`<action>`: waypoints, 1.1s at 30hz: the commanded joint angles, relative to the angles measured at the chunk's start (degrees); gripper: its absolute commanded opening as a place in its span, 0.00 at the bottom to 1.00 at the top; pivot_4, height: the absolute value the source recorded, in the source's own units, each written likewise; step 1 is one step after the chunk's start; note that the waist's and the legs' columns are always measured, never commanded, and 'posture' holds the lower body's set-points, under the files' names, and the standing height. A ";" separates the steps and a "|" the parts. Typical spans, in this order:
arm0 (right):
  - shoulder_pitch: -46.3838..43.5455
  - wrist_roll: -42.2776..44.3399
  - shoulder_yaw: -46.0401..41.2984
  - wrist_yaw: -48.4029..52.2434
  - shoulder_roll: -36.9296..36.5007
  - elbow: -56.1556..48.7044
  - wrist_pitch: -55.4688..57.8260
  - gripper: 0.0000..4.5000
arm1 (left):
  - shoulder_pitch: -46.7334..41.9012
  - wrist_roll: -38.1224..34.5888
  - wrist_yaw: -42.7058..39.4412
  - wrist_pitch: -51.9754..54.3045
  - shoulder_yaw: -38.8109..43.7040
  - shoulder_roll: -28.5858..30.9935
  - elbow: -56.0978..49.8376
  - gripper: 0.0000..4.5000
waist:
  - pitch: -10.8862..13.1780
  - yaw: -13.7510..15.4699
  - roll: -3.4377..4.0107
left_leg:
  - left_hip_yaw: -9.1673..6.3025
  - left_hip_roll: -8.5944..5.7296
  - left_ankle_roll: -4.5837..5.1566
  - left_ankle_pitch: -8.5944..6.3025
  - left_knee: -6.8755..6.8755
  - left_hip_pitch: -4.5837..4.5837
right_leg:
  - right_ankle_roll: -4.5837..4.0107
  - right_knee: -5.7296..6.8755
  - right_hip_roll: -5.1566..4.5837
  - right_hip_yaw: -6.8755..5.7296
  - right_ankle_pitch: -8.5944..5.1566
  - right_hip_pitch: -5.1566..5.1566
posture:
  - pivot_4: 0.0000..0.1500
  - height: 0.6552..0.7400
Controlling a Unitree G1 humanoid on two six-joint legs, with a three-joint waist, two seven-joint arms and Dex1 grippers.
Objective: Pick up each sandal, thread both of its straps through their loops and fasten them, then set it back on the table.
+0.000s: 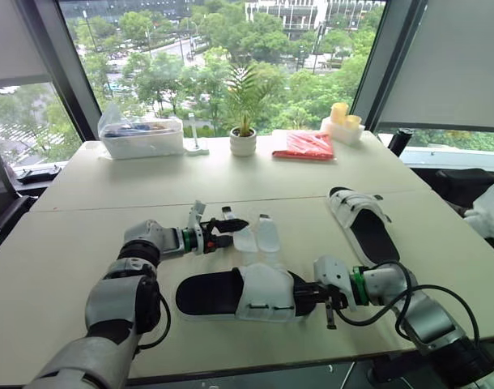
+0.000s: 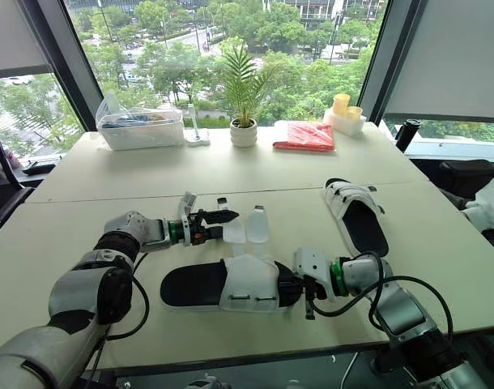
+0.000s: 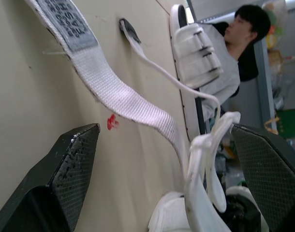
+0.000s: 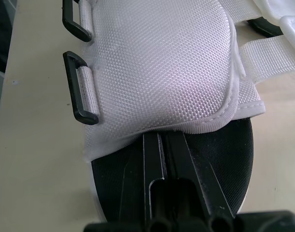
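Risking a missed pinch: left gripper wide open astride the loose strap, right gripper closed, merely wedged under the near sandal upper, so it may skid.

Office; pale meeting table; tall windows

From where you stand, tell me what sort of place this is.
Likely an upper-floor office or lab workroom. Tall windows look down on trees and a street, pale tables are pushed together, and a potted plant and a clear storage bin sit by the glass.
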 commanded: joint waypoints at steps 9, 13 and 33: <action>0.11 -2.17 1.65 1.52 -0.80 0.96 0.15 0.00 | -1.79 -4.53 10.19 -11.69 8.46 -4.17 4.47 0.72 | -0.01 0.04 0.00 | 0.00 -0.01 -0.02 0.00 0.00 0.00 | 0.00 0.00 -0.03 0.00 0.00 0.00 | 1.00 1.00; 0.35 -2.25 1.55 1.54 -0.91 0.65 0.31 0.00 | -2.22 -6.03 11.91 -14.11 11.00 -4.95 5.23 0.26 | -0.01 0.03 0.00 | 0.00 -0.01 -0.02 0.00 -0.01 0.00 | 0.00 0.00 -0.04 0.00 0.00 0.00 | 1.00 1.00; 1.13 -2.84 1.63 2.18 -2.25 1.63 -1.35 0.00 | 13.33 3.27 -27.12 -24.94 -26.44 0.13 -54.69 0.00 | -0.05 0.08 0.06 | 0.00 -0.04 -0.09 -0.02 -0.16 0.00 | -0.03 -0.21 -0.25 0.12 0.00 0.05 | 1.00 1.00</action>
